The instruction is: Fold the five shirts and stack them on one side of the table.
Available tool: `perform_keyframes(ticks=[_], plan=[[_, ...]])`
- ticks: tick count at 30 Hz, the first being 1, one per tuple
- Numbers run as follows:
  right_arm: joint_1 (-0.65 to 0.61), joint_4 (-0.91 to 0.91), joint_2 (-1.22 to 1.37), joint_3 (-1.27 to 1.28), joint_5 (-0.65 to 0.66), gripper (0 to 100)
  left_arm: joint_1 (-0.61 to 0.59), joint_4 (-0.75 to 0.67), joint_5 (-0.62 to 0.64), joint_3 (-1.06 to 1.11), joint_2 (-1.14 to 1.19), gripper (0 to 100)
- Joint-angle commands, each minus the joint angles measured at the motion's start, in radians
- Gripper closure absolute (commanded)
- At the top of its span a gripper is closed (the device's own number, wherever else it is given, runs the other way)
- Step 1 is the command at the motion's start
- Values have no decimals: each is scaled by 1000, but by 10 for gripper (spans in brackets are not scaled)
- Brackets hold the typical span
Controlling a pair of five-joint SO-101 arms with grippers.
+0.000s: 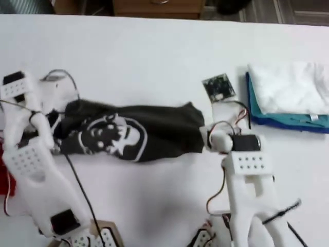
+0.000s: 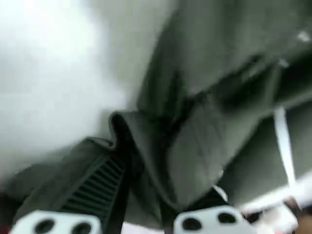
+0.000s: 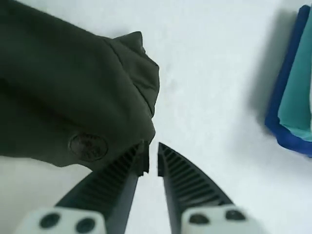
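Note:
A dark shirt [image 1: 133, 134] with a white face print lies folded into a long strip across the middle of the white table [image 1: 154, 56]. My left gripper [image 1: 54, 121] is at its left end, shut on a bunched fold of the dark shirt [image 2: 204, 141] that rises between the fingers [image 2: 97, 185]. At the shirt's right end my right gripper [image 1: 205, 138] hovers low. In the right wrist view the gripper [image 3: 152, 156] has a narrow gap with nothing in it, its tips just off the hem of the shirt [image 3: 63, 92].
A stack of folded shirts [image 1: 288, 98], white on teal on blue, sits at the right side; its blue edge [image 3: 295, 102] is beyond my right gripper. Red cloth [image 1: 5, 177] pokes in at the left edge. A small green circuit board [image 1: 218, 87] near the stack is my right arm's wrist camera.

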Motion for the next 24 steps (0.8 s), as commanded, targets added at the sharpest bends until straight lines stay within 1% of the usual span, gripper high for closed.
perform_keyframes(ticks=[1,3,4,7,9,12,14,17,20,22,24], plan=[[-16,7,142,-152,-60,839,-35,15,-63,202,-281,976],[-59,51,269,-264,-66,779,-40,14,-94,255,-391,976],[-84,77,329,-322,-66,772,-40,14,-104,268,-439,976],[-156,143,495,-502,-71,791,-35,12,-112,242,-535,966],[-185,171,593,-611,-72,809,-34,2,-104,182,-572,920],[-194,177,725,-743,-74,828,-26,-43,-89,67,-572,812],[-191,173,808,-809,-126,832,-5,-114,-2,24,-537,761],[-191,177,937,-884,-221,831,55,-229,184,4,-443,774],[-193,189,1055,-933,-261,830,132,-299,333,-47,-322,782],[-193,225,1121,-971,-262,831,192,-324,396,-105,-235,782],[-193,289,1170,-1014,-262,832,252,-325,400,-173,-141,782]])
